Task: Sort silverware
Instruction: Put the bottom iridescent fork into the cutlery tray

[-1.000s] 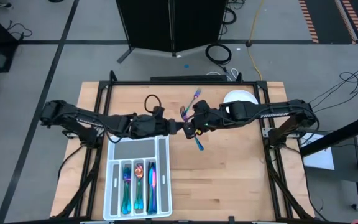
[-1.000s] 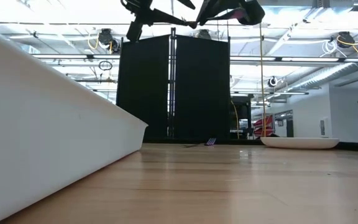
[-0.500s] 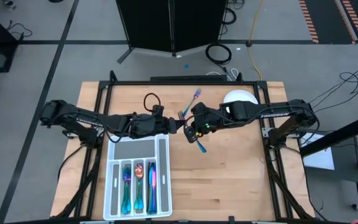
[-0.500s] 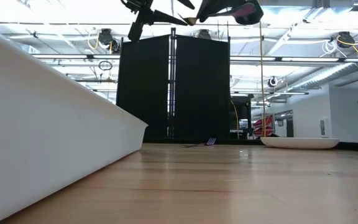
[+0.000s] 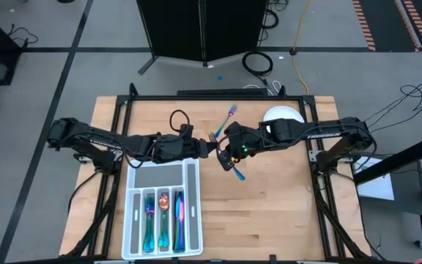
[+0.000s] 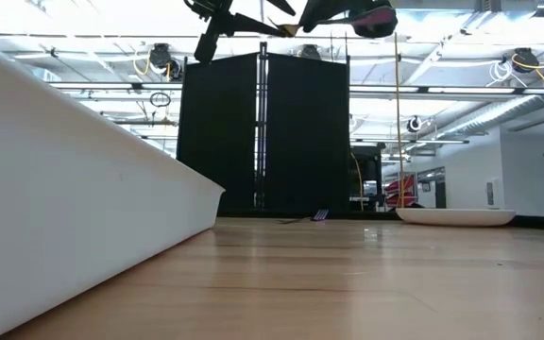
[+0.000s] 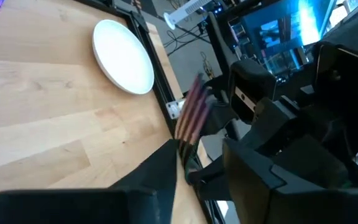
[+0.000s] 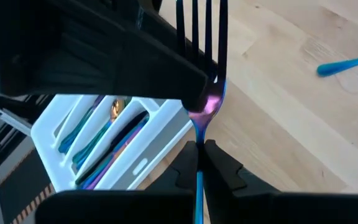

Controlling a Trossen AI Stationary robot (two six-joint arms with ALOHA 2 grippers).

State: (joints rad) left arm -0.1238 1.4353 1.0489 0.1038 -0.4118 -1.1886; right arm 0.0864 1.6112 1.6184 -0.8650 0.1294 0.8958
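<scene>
The two arms meet above the table just beyond the far end of the white tray (image 5: pixel 139 178). The right gripper (image 5: pixel 228 152) is clenched on the handle of a fork (image 8: pixel 202 93), whose tines stand up past its fingertips in the right wrist view, with the purple neck just above them. The left gripper (image 5: pixel 209 150) reaches in from the tray side; one of its fingers (image 8: pixel 135 59) lies right against the fork's neck, but it is still partly open and has not yet closed on the fork. From above, only the tines and a blue handle end (image 5: pixel 238 174) show on either side of the grippers.

In the tray, three compartments hold iridescent cutlery (image 5: pixel 163 217) (the individual pieces are hard to separate). Another blue-purple piece (image 5: pixel 230 112) lies on the table beyond the tray, toward the round white plate (image 5: pixel 283 116). In the low view the tray's wall fills the near side, and both grippers are cut off by the picture's upper edge.
</scene>
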